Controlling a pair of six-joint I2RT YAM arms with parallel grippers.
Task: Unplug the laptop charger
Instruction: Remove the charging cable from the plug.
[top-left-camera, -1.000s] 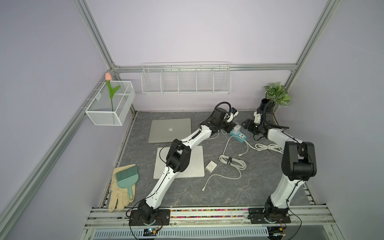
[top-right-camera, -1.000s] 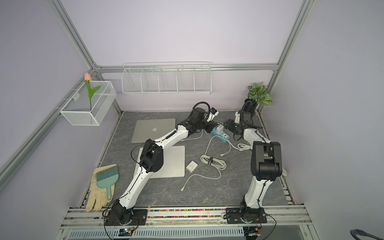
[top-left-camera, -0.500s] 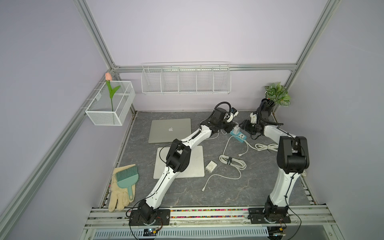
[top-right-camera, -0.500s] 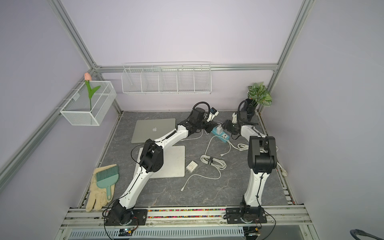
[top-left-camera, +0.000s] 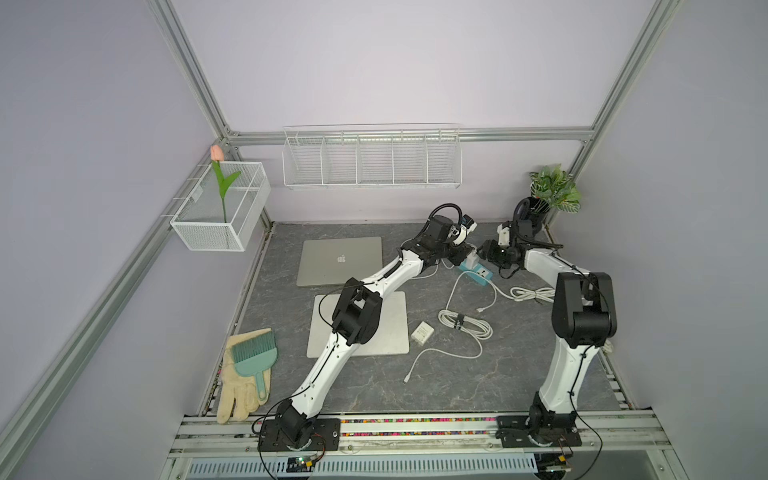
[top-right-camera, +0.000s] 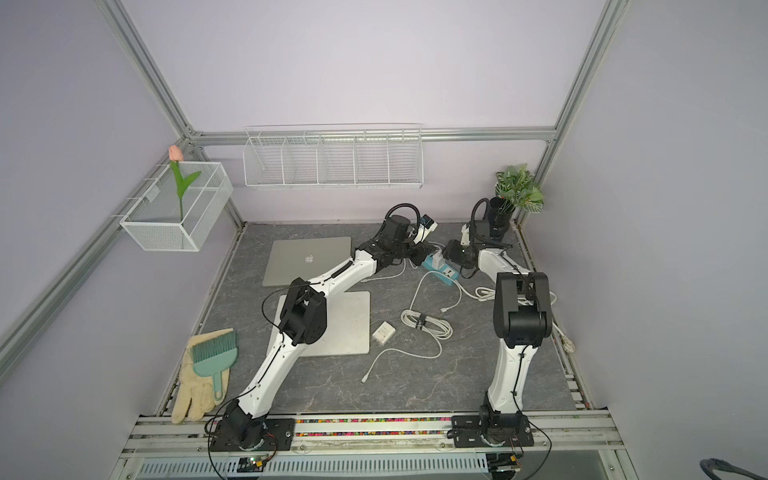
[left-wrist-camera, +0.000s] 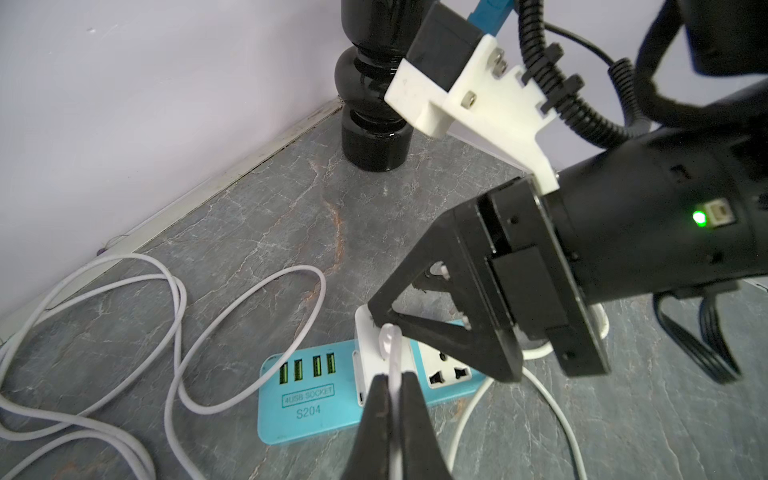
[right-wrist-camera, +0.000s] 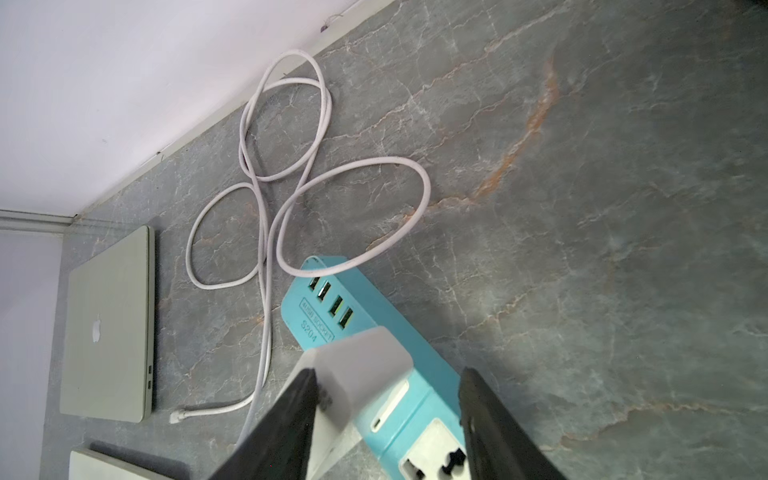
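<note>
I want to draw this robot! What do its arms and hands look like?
The left arm and right arm are smooth white shells with chunky black joints and thin black cables alongside. The left hand and right hand each have two black wedge-shaped fingers. A tiny green light glows on the right wrist.

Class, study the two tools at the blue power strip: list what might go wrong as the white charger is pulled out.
1. The left tool is shut on the thin cable right at the charger; tugging there may strain the cable rather than free the plug.
2. Neither tool appears to pin the power strip; it may lift with the charger.
3. The right tool straddles the charger open, one finger touching, one apart; closing may skew it.
</note>
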